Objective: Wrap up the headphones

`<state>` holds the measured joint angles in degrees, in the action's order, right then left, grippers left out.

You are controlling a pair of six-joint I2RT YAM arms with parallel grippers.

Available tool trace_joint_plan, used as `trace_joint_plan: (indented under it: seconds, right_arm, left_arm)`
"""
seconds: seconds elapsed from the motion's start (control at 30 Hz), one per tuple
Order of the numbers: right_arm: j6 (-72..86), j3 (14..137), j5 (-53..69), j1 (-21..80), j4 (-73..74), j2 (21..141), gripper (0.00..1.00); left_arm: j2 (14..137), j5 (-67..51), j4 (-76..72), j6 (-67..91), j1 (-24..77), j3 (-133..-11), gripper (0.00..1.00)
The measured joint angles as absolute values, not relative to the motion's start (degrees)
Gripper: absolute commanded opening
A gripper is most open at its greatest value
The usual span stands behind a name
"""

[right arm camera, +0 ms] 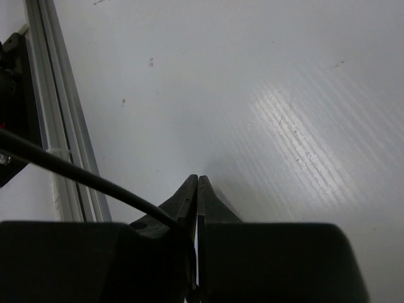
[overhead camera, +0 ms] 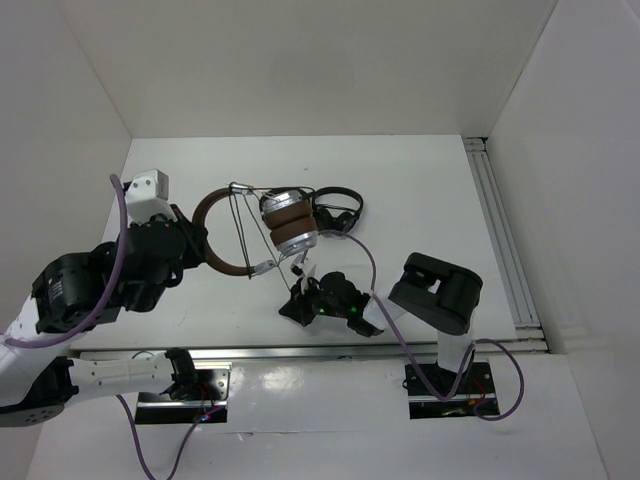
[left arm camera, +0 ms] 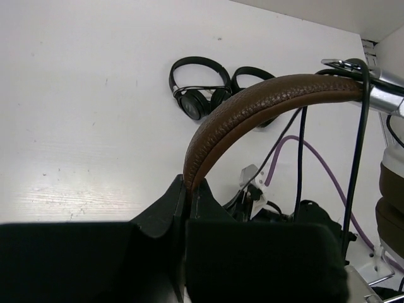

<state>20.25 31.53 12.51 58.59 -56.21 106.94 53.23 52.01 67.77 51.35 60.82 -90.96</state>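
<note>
The headphones (overhead camera: pixel 288 222) hang above the table's middle, brown pads and silver cups stacked together. My left gripper (overhead camera: pixel 192 240) is shut on the brown headband (overhead camera: pixel 213 200), which arches up and to the right from the fingers in the left wrist view (left arm camera: pixel 252 101). Strands of the thin dark cable (overhead camera: pixel 240 225) run across the headband's opening, and they show in the left wrist view (left arm camera: pixel 300 145). My right gripper (overhead camera: pixel 293 308) sits low just in front of the cups. Its jaws (right arm camera: pixel 198 183) are shut, with the cable (right arm camera: pixel 76 172) running in between them from the left.
Two small all-black headphones (overhead camera: pixel 337 208) lie on the table behind the cups, also in the left wrist view (left arm camera: pixel 199 82). A purple robot cable (overhead camera: pixel 370 270) loops from the right arm. Aluminium rails run along the right wall (overhead camera: pixel 500 230) and the near edge (right arm camera: pixel 57 113).
</note>
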Motion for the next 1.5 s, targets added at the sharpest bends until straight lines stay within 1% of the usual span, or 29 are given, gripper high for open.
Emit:
trace_joint_plan:
  seconds: [0.03,0.17,0.27,0.33,0.43,0.6,0.63,0.73,0.9,1.0,1.1,1.23,1.5]
  right_arm:
    - [20.23,31.27,12.32,58.92,-56.49,107.02,0.0]
    - [20.58,30.04,9.98,60.34,-57.52,107.09,0.0]
    - [20.64,29.39,5.69,62.94,-57.63,106.74,0.0]
    - [20.71,28.71,1.96,66.02,-57.17,105.62,0.0]
    - [20.71,28.12,-6.39,73.65,-54.37,102.3,0.0]
    - [19.92,31.35,-19.86,86.48,-45.36,96.95,0.0]
    - [19.57,32.97,-23.44,89.25,-41.71,95.44,0.0]
    - [18.98,35.53,-29.54,93.34,-35.64,92.6,0.0]
    - [16.62,43.51,-42.13,100.4,-19.62,86.11,0.0]
    - [13.87,50.89,-47.7,102.61,-10.41,83.09,0.0]
    - [10.85,56.14,-51.22,102.72,-3.05,79.96,0.0]
    - [7.84,62.19,-54.81,102.02,6.9,77.45,0.0]
    - [6.02,65.56,-55.37,100.57,22.65,71.81,0.0]
  left_arm:
    - [53.49,52.12,67.83,51.4,60.66,-91.18,0.0]
    - [53.98,52.49,68.27,51.44,60.12,-91.29,0.0]
    - [54.94,53.47,69.06,52.42,59.7,-91.29,0.0]
    - [55.57,54.54,69.45,53.34,59.27,-91.29,0.0]
    - [56.73,55.88,70.65,55.61,57.93,-91.29,0.0]
    - [58.48,56.75,70.22,57.17,53.6,-88.88,0.0]
    - [58.81,56.84,69.73,56.99,52.42,-87.92,0.0]
    - [59.4,56.62,66.92,55.11,49.08,-84.18,0.0]
    - [59.59,52.86,59.05,46.5,45.23,-75.4,0.0]
    - [60.86,48.9,55.83,40.95,44.73,-71.0,0.0]
    - [63.13,44.18,54.35,35.81,44.88,-69.04,0.0]
    - [64.23,39.81,51.86,31.44,48.38,-66.85,0.0]
    - [66.67,34.74,50.26,26.83,54.96,-65.43,0.0]
